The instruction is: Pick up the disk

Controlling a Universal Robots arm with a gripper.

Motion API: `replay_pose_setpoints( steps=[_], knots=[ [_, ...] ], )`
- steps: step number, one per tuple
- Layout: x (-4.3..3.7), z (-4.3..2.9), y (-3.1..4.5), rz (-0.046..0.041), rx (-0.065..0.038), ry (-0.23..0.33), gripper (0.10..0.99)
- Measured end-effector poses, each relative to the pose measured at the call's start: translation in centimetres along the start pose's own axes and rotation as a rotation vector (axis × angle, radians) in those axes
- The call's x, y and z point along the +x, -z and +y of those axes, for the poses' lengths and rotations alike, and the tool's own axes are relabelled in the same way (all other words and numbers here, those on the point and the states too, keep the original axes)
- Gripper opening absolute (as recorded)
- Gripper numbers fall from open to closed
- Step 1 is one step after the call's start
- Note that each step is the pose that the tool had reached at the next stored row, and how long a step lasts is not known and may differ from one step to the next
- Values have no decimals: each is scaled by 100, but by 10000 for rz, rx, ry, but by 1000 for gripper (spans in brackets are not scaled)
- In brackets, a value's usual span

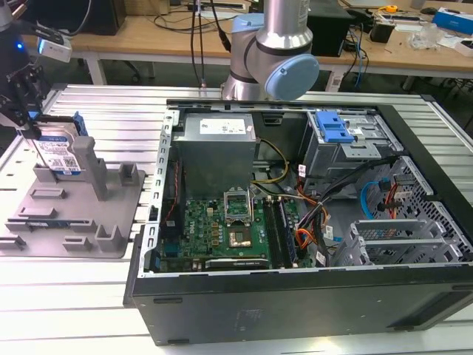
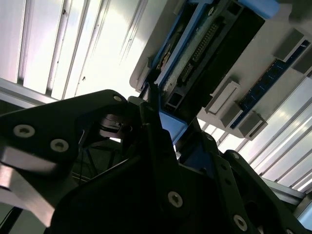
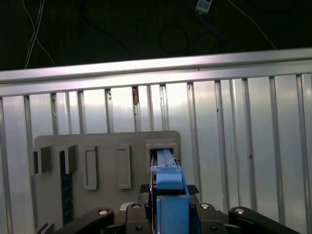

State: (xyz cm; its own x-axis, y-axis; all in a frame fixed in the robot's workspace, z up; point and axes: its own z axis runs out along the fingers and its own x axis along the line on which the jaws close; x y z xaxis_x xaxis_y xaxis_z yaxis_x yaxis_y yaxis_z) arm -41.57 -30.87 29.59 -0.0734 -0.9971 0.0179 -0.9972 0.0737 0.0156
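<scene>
Over at the exterior view's left, the black hand (image 1: 28, 122) hangs above the grey plastic fixture (image 1: 70, 211) that lies flat on the ribbed metal counter (image 1: 111, 111). Its fingers (image 1: 33, 96) are closed onto the upper edge of the disk (image 1: 60, 151), which stands on edge with its white-and-blue label facing out and a blue rail along its top. The lower end of the disk sits down among the fixture's upright posts, right beside the tallest one (image 1: 87, 159); whether it rests on the base or is lifted just clear of it, I cannot tell.

In the first wrist view the blue rail of the disk (image 3: 168, 187) runs straight out between the two black fingers (image 3: 131, 212), which press in on either side, with the grey fixture (image 3: 105, 165) and its row of slots below.

In the second wrist view the fingers (image 2: 161, 146) pinch the blue edge, and the underside of the disk (image 2: 204, 48), with its connector pins, stretches away toward the fixture.

To the exterior view's right an open computer case (image 1: 310, 222) lies on the counter, well apart from the hand, its green board (image 1: 222, 222) and blue-tabbed drive cage (image 1: 336, 133) exposed. The base of the arm (image 1: 270, 59) stands behind it.
</scene>
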Motion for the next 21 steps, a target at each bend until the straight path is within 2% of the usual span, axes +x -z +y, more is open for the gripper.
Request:
replay_pose_setpoints(
  steps=[4,7,9,11,13,14,16,18,21],
  knots=[
    [0,0,2,-2,4,-1,369],
    [1,1,57,-1,2,-1,369],
    [3,2,161,-1,2,-1,369],
    [4,4,235,0,1,-1,369],
    [5,5,326,-1,2,-1,369],
    [7,6,398,0,1,-1,369],
    [10,8,597,-1,2,-1,369],
    [11,9,686,-1,2,-1,369],
    [16,8,953,0,0,-1,369]
  ],
)
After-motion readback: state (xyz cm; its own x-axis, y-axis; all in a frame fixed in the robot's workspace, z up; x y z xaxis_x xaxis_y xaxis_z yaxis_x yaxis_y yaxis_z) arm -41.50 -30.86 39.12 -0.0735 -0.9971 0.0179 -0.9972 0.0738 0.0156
